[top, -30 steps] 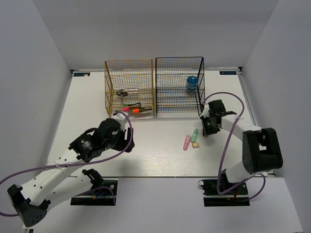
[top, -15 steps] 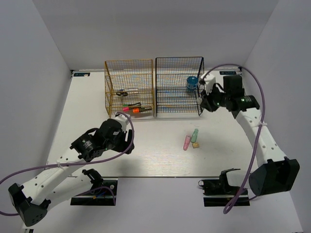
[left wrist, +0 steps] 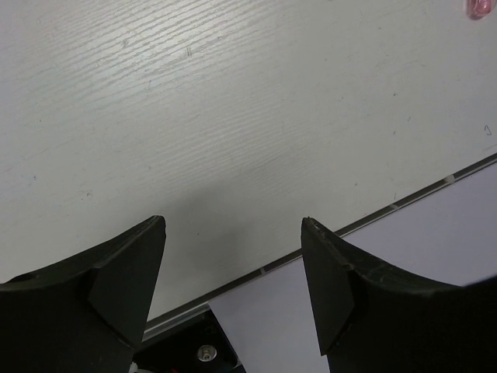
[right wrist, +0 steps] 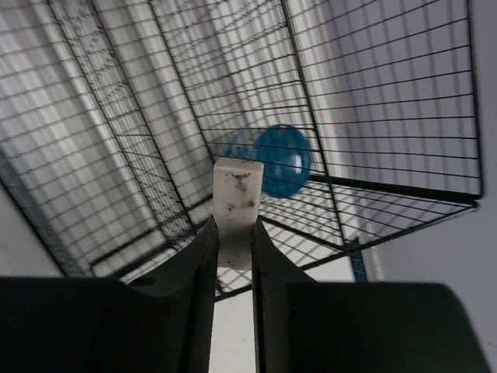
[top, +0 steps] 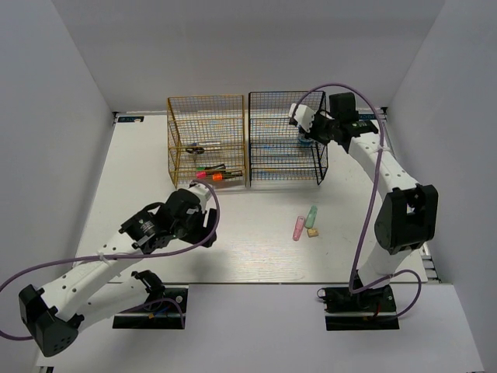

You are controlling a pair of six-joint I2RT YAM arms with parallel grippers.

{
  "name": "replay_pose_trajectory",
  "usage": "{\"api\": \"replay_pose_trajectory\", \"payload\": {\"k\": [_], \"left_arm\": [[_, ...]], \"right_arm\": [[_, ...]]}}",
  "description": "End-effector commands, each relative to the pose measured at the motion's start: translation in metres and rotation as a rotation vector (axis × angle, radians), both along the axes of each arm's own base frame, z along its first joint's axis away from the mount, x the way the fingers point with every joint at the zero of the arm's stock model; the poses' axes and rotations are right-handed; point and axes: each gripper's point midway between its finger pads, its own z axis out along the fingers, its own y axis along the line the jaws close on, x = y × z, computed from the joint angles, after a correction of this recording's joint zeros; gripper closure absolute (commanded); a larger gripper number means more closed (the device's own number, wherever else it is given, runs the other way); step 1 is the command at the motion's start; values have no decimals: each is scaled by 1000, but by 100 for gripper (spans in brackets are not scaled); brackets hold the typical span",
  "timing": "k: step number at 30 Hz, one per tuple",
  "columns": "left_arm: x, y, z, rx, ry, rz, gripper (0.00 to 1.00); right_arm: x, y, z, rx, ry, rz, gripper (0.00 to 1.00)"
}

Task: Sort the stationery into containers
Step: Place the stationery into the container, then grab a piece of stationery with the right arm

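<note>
The left gripper (left wrist: 233,225), jaws apart, hangs over the table (left wrist: 233,116) near its front edge; the gold rack (top: 206,140) holds contents too small to identify; 2 pastel sticks (top: 299,227) lie on open tabletop; the right gripper (right wrist: 233,229) clamps a white block (right wrist: 237,194) over the black rack (top: 286,140), whose mesh veils the blue jar (right wrist: 281,162).
</note>
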Motion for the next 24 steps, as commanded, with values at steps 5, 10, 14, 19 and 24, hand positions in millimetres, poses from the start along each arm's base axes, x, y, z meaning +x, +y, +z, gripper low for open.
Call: {"api": "replay_pose_trajectory", "payload": {"k": [5,10,14,19,24], "left_arm": [[4,-5,4,0,1,-7,19],[3,-5,1,1,6,-5,19],[3,-7,4,-8,4,-9,19],[4,-6,7,-7,-1,-4,19],[3,-4,9,-15,-14,-5,19]], "right_arm": [[41,-12,44,-125,-273,-28,99],[26,-11,22,-121,-183,-3,23],[19,-6,19,-47,-122,-20,28],[-2,6,48,158,-40,-92,100],[-138,29,29,351,363,167,28]]}}
